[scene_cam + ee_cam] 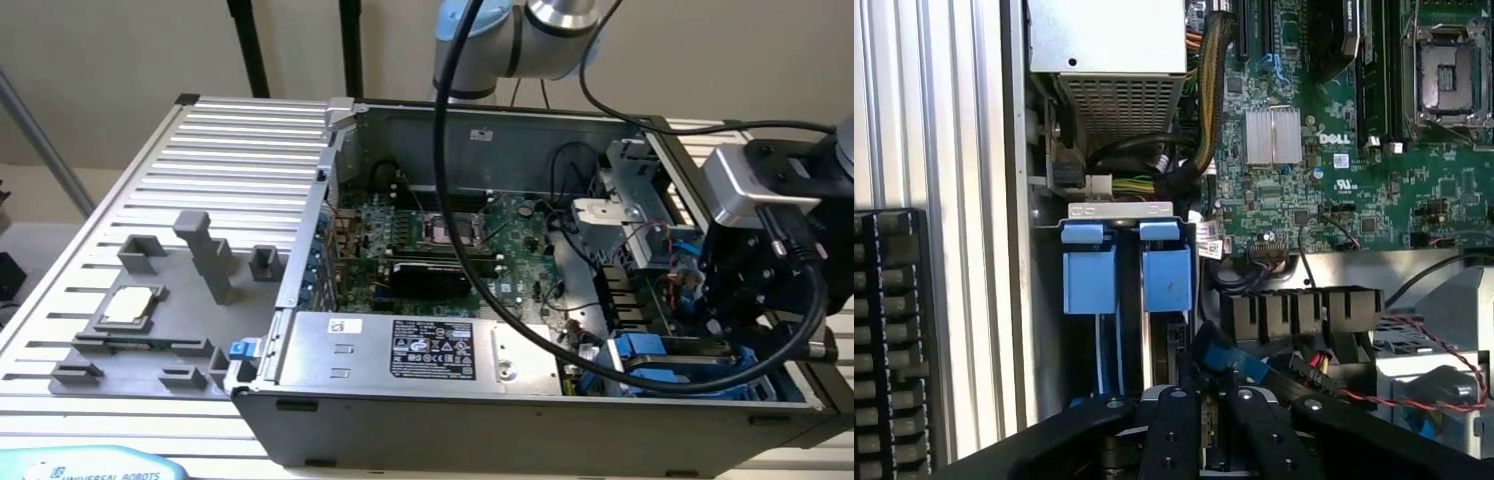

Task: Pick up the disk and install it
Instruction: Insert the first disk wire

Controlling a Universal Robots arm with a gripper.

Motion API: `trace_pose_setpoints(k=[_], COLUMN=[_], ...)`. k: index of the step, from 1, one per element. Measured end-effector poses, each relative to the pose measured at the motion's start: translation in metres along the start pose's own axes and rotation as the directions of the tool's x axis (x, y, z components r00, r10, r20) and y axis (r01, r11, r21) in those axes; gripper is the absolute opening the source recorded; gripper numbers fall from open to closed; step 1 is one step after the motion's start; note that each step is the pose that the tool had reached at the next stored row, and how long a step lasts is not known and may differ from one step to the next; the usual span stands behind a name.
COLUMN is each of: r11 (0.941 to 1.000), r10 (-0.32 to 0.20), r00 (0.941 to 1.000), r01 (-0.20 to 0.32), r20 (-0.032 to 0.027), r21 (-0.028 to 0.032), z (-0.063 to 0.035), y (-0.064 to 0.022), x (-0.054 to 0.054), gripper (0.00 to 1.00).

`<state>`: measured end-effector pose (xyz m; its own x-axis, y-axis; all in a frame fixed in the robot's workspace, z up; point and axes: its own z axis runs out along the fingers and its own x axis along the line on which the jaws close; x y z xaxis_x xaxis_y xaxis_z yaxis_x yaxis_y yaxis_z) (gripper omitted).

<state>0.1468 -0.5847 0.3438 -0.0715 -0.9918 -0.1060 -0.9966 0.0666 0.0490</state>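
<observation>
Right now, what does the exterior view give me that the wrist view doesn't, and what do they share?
Exterior view alone: the whole open computer case, the labelled grey power supply box, the grey fixture plate with a small silver chip on the exterior view's left, and the arm above. Wrist view alone: the heatsink. Both: two blue drive carriers side by side in their bay, the green motherboard with its processor socket, and the pincer low over the drive bay.

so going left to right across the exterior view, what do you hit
grey fixture blocks → small square chip → open computer case → green motherboard → blue disk carriers → gripper
</observation>
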Motion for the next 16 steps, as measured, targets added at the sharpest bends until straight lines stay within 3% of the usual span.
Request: trace_pose_setpoints(k=[4, 6, 10, 16], r11=[0.9996, 0.9994, 0.9992, 0.9992], r10=[0.027, 0.034, 0.040, 0.040], r00=[0.9993, 0.9988, 0.9982, 0.9980], r01=[-0.027, -0.033, -0.039, -0.040], r20=[-0.0275, -0.0353, -0.0456, -0.0485], r21=[0.0052, 0.0067, 0.0085, 0.0088], z=[0.0001, 0.0003, 0.0007, 0.0010], y=[0.0001, 0.0001, 0.0001, 0.0000], x=[0.0001, 0.0001, -0.0002, -0.0018], gripper=[0.16, 0.16, 0.16, 0.16])
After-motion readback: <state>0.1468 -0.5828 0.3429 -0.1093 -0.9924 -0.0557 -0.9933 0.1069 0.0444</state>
